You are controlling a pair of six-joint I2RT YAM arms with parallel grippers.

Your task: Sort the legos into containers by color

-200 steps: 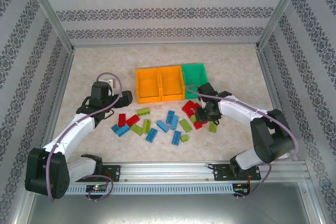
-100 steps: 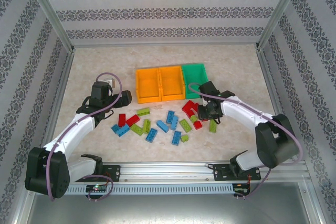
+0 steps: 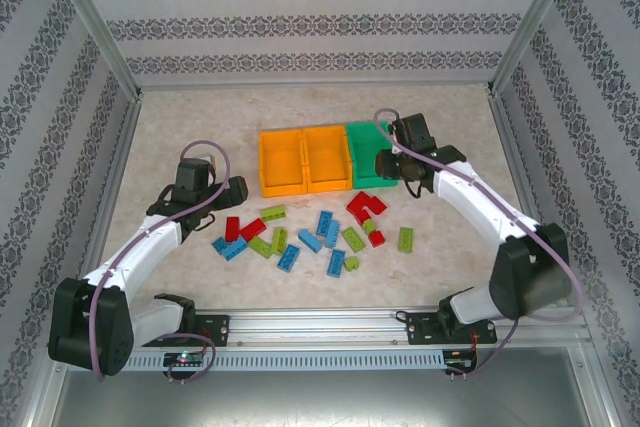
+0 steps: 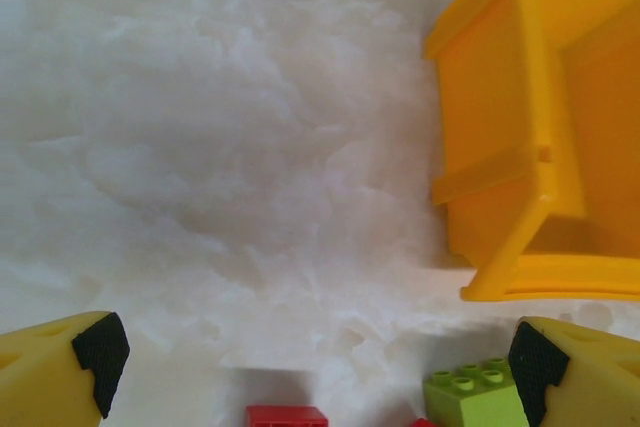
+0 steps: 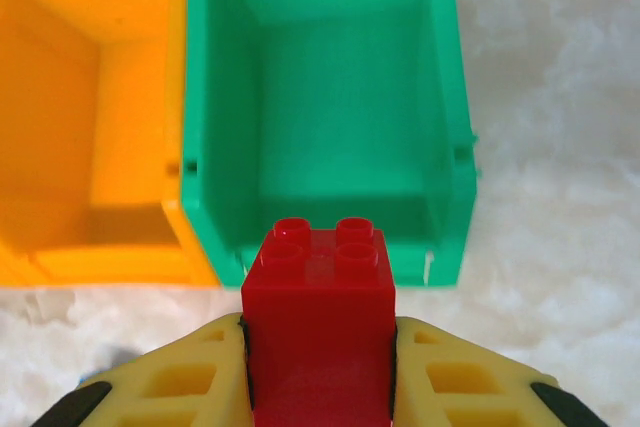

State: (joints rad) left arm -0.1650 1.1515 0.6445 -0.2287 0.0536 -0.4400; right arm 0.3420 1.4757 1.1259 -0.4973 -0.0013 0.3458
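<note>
Barely shifted since a second ago, the left gripper hangs spread wide and empty beside the left orange bin, apparently lining up on a red brick. Loose legos lie lower centre. The right gripper has left that pile, clamping a red brick just short of the green bin, held high, probably to clear the rim.

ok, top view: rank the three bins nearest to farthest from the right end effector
1. Green bin, right end of the row, right by the right end effector.
2. Middle orange bin, centre of the row.
3. Left orange bin, far left end.
</note>
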